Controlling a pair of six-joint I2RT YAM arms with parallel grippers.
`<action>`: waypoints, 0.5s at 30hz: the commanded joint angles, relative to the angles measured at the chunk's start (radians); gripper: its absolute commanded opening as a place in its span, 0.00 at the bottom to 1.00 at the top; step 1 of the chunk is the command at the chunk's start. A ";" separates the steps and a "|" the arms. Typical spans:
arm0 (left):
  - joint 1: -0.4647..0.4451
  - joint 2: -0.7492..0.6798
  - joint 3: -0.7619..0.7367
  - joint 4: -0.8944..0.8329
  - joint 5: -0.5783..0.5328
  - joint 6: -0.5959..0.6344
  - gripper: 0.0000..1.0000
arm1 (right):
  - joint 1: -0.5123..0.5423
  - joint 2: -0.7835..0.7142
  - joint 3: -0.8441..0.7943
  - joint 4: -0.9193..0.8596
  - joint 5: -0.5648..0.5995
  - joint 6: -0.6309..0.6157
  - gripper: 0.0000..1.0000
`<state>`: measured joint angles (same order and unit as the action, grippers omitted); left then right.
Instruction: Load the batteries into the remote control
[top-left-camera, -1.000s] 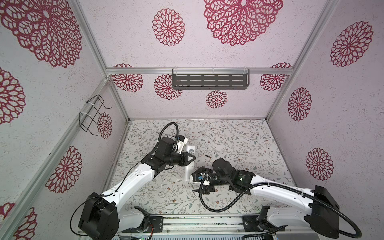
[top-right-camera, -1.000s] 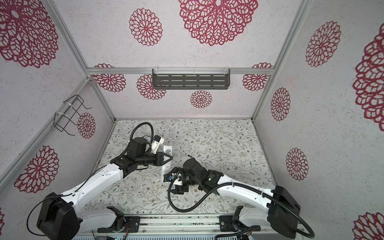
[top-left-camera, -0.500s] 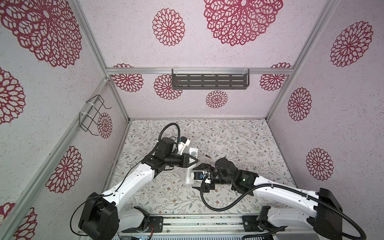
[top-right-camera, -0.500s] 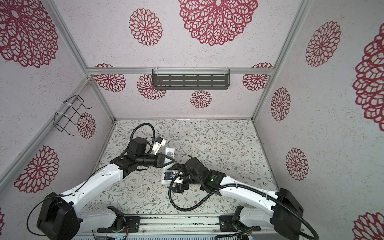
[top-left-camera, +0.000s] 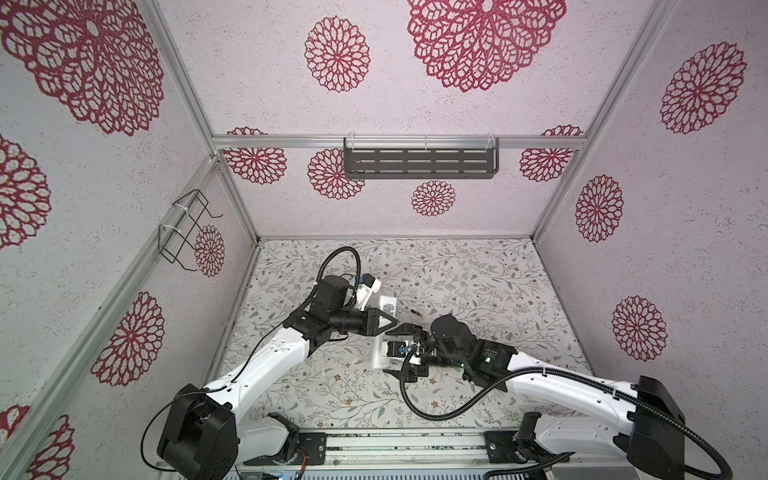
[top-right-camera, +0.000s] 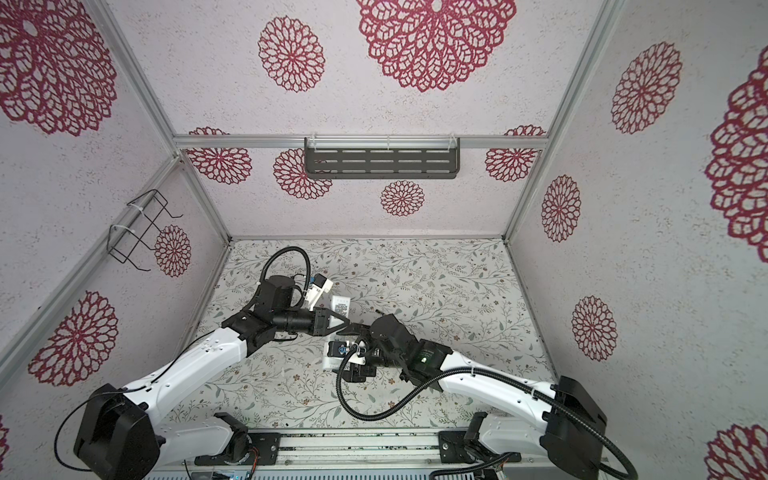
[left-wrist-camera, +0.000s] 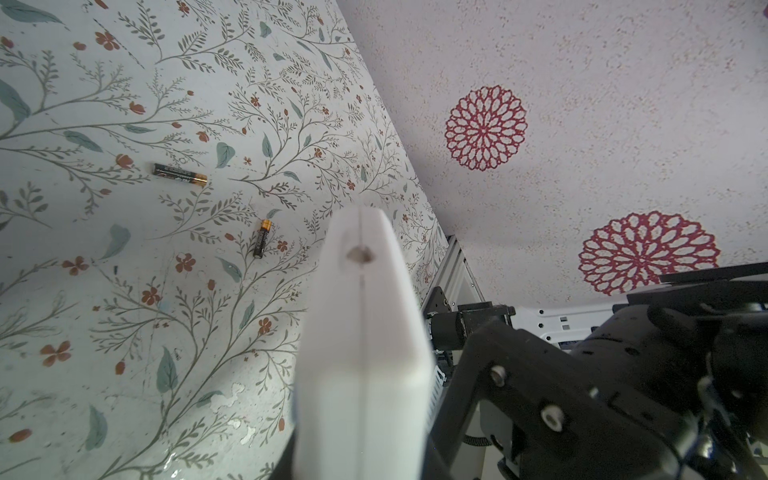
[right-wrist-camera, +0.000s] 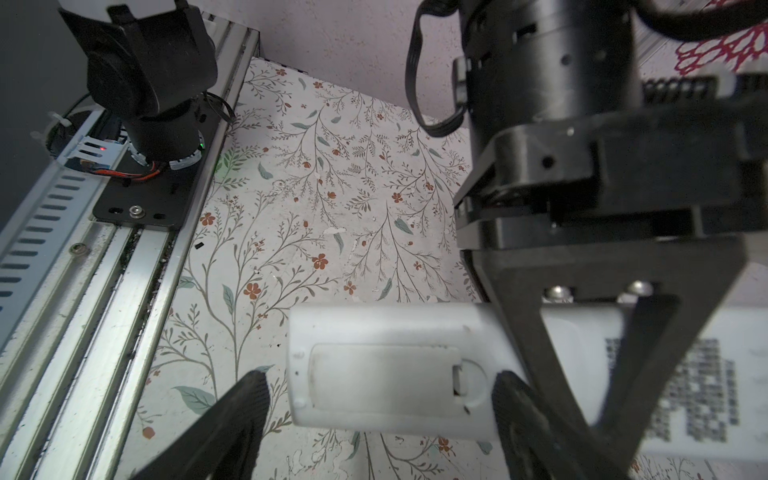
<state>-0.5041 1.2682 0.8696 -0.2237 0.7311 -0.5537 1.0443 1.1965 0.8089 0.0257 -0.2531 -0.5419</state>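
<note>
Currently I am clenching my left hand (top-left-camera: 385, 323) on the remote control's (top-left-camera: 389, 306) middle, holding my released right hand (right-wrist-camera: 378, 384) astride its near end, both batteries (left-wrist-camera: 179, 173) lying on the bench (top-left-camera: 478, 291) just right.

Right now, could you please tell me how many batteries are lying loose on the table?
2. In the left wrist view, one battery lies on the floral table; the other battery lies apart from it. More could be hidden from this view.
</note>
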 joint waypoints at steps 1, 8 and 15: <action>-0.007 -0.006 -0.004 0.038 0.025 0.004 0.03 | 0.003 0.013 0.019 -0.024 -0.038 -0.012 0.87; -0.007 -0.007 -0.004 0.038 0.029 0.006 0.03 | 0.004 0.038 0.038 -0.050 -0.064 -0.011 0.86; -0.007 -0.015 -0.005 0.041 0.031 0.006 0.04 | 0.005 0.056 0.051 -0.068 -0.075 -0.009 0.86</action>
<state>-0.5041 1.2682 0.8597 -0.2302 0.7170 -0.5510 1.0443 1.2327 0.8303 -0.0032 -0.3004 -0.5419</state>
